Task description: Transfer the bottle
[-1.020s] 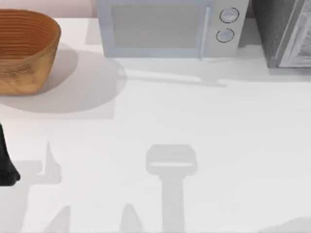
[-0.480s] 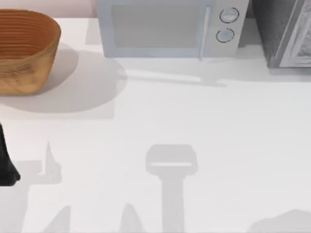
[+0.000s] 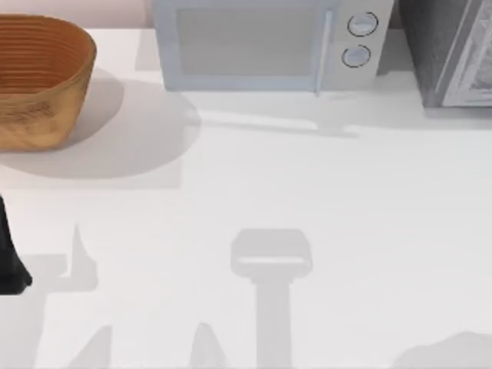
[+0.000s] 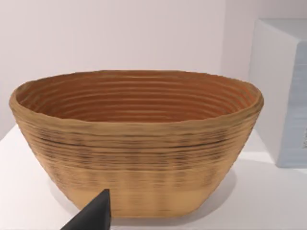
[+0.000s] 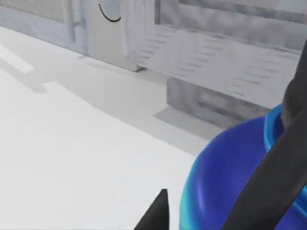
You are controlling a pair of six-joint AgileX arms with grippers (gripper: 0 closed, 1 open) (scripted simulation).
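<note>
Blue and cyan fill the near corner of my right wrist view: the bottle [image 5: 225,182] sits between my right gripper's dark fingers [image 5: 268,177], one finger lying across its body and another fingertip just beside it, pinching it. Behind it stand a grey appliance [image 5: 225,62] and the white table [image 5: 72,158]. My left arm [image 3: 9,257] is parked at the table's left edge; one dark fingertip [image 4: 93,214] points at the wicker basket [image 4: 136,143], and I cannot tell whether those fingers are spread. A microwave [image 3: 265,42] stands at the back.
</note>
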